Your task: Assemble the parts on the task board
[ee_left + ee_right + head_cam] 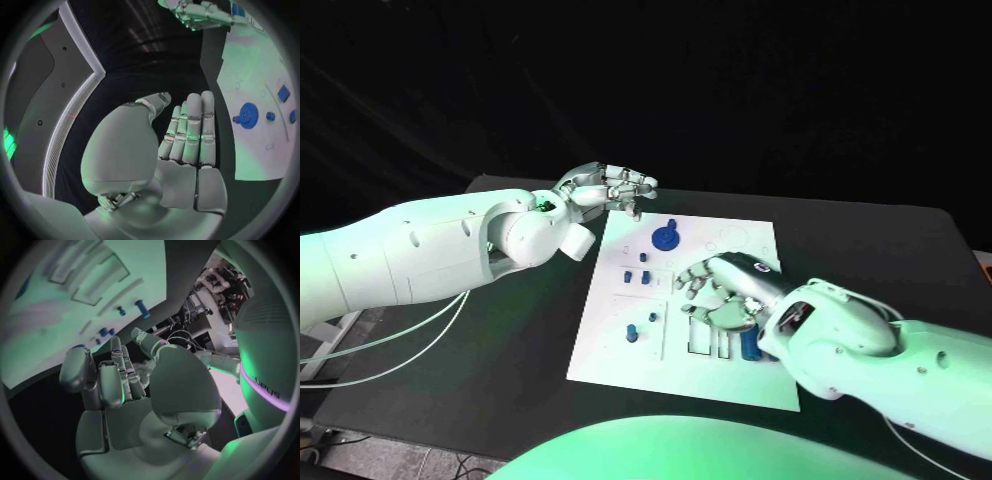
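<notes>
Task board: the white task board [733, 380] was seen lying flat in the middle of the black bench [488, 390], its long side running away from the robot.
Parts: a blue gear [666, 237] was seated near the far end of the board; several small blue pegs [630, 275] were scattered along the board's left half, and another blue part [751, 345] was partly hidden beside the right wrist.
Left hand: the left hand [607, 187] was held above the bench just off the board's far left corner; in the left wrist view its fingers [190, 131] were stretched straight and side by side, and nothing was held.
Right hand: the right hand [718, 288] was poised over the middle of the board, fingers spread and slightly curled; in the right wrist view the palm was seen empty, and contact with the board could not be confirmed.
Step in hand: a reach toward a part was judged to be under way, with no part yet picked up; which part was being aimed at could not be told.
Next move: a lowering of the right hand onto one small peg was judged to be called for, with a fine pinch so that neighbouring pegs are not knocked.
</notes>
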`<state>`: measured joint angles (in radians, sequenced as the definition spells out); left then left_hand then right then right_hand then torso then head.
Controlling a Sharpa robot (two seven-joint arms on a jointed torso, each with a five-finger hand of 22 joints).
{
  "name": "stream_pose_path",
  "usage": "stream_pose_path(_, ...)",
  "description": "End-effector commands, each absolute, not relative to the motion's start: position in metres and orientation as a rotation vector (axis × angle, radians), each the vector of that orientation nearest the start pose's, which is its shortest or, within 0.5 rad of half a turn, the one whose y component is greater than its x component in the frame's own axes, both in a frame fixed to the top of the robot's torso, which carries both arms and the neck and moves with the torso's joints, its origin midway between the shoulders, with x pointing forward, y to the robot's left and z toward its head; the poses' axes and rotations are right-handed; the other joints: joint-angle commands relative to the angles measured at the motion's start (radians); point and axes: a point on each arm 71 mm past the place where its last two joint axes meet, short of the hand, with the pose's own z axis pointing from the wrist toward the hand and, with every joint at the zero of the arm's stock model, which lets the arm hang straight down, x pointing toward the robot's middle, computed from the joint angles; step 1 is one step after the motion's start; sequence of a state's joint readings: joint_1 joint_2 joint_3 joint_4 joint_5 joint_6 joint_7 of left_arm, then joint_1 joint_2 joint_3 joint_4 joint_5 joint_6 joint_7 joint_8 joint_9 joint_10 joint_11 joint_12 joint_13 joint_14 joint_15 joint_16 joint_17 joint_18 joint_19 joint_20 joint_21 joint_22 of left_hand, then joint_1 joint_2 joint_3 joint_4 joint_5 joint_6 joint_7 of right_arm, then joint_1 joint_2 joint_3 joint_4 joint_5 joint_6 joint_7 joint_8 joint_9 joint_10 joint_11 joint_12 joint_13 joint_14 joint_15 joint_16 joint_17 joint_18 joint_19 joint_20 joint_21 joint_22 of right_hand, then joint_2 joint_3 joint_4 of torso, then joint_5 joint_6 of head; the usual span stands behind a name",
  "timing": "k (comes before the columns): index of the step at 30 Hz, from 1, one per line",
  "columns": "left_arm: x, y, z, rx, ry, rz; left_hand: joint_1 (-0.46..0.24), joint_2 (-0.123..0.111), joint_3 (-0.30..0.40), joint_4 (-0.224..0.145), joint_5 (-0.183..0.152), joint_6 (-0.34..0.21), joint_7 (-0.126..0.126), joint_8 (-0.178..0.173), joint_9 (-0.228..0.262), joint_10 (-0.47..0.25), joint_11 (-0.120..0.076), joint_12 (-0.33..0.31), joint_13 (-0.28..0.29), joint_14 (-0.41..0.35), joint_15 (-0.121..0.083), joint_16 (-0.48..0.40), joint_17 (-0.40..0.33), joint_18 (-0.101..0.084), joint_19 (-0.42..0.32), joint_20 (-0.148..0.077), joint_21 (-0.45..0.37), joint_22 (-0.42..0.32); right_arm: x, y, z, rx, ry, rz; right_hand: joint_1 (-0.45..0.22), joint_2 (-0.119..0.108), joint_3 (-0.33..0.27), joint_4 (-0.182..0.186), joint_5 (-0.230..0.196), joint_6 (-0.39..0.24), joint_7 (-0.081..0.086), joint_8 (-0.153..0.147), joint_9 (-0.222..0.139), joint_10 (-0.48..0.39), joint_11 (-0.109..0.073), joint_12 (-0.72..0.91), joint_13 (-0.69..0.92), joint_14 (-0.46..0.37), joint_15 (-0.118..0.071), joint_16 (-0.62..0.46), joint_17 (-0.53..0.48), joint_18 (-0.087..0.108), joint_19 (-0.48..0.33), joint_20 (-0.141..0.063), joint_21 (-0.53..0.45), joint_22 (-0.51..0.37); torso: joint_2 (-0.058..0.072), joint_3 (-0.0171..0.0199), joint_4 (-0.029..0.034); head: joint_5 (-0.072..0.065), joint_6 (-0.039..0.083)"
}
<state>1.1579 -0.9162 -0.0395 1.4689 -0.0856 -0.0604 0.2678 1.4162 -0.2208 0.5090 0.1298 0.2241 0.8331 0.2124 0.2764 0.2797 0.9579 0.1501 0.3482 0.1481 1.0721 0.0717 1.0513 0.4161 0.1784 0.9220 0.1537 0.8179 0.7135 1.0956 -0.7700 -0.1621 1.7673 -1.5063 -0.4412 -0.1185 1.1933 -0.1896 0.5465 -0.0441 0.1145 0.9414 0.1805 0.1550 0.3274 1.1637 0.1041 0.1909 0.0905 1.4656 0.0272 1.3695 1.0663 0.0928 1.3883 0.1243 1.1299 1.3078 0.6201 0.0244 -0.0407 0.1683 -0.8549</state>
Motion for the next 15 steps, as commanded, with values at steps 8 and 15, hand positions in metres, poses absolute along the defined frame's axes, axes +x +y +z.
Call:
stream_pose_path(8, 0.483, 0.249, -0.205, -1.111, 1.613, -1.586, -0.02, 0.003, -0.021, 0.016, -0.002, -0.015, 0.007, 0.013, 0.002, -0.017, -0.001, 0.018, 0.003, -0.008, -0.001, 0.001, -0.001, 0.005, 0.001, 0.01, -0.015, -0.008, 0.396, -0.197, -0.234, 0.225, 1.925, 0.748, -0.094, -0.041, -0.14, 0.101, 0.114, 0.004, -0.056, 0.066, 0.032, 0.163, -0.067, 0.329, 0.28, 0.04, -0.062, 0.061, 0.119, -0.031, 0.067, -0.051, 0.139, 0.156, -0.012, -0.0021, -0.0203, -0.049, 0.016)
stream_pose_path(15, 0.484, 0.25, -0.205, -1.123, 1.592, -1.595, -0.02, 0.003, -0.023, 0.017, -0.002, -0.014, 0.005, 0.015, 0.003, -0.018, -0.002, 0.02, 0.003, -0.008, -0.002, 0.001, -0.001, 0.005, 0.001, 0.01, -0.017, -0.01, 0.381, -0.228, -0.239, 0.255, 1.979, 0.614, -0.06, -0.027, -0.231, 0.175, 0.089, -0.002, -0.068, 0.163, 0.091, 0.158, -0.074, 0.882, 0.918, 0.058, -0.067, 0.11, 0.229, -0.047, 0.1, -0.056, 0.223, 0.197, -0.015, 0.0023, -0.0255, -0.063, 0.018)
